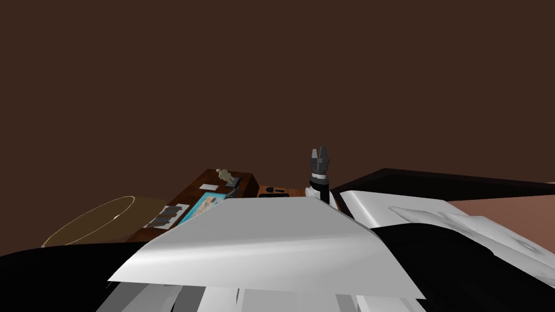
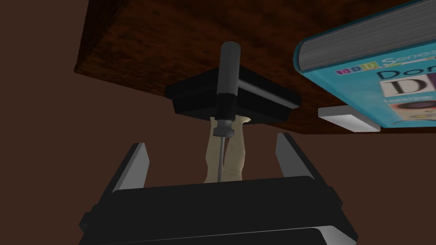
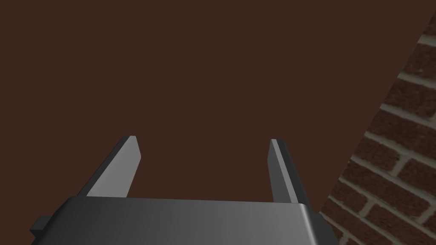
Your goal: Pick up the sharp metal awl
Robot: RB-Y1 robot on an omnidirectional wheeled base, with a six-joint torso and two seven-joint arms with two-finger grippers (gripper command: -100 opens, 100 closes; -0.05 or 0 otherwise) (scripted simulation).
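Awl: dark grey handle, thin metal shaft. In the left wrist view it sits on the centre line of my left gripper, with the shaft running back toward the gripper's body and the handle at the far end. It is not touching either finger.

Left gripper: fingers spread, one on each side of the shaft, nothing pinched.

Directly behind the awl are a beige figurine and its black base, standing on the dark wood counter. I cannot tell whether the awl leans on the figurine or lies clear of it. Off to one side of the base are a teal book and, just beside it, a small white slab.

Right gripper: fingers spread, empty. I take it for the one raised upright beside my chest in the head view.

Step in hand, as I judge it: final line-up before the grasp. The awl is not yet picked up.

Next move calls for:
- easing the left gripper forward until the fingers flank the handle, which looks a firmer hold than the thin shaft
- closing on the awl alone
- keeping the fingers clear of the figurine, which sits close enough to be caught or tipped
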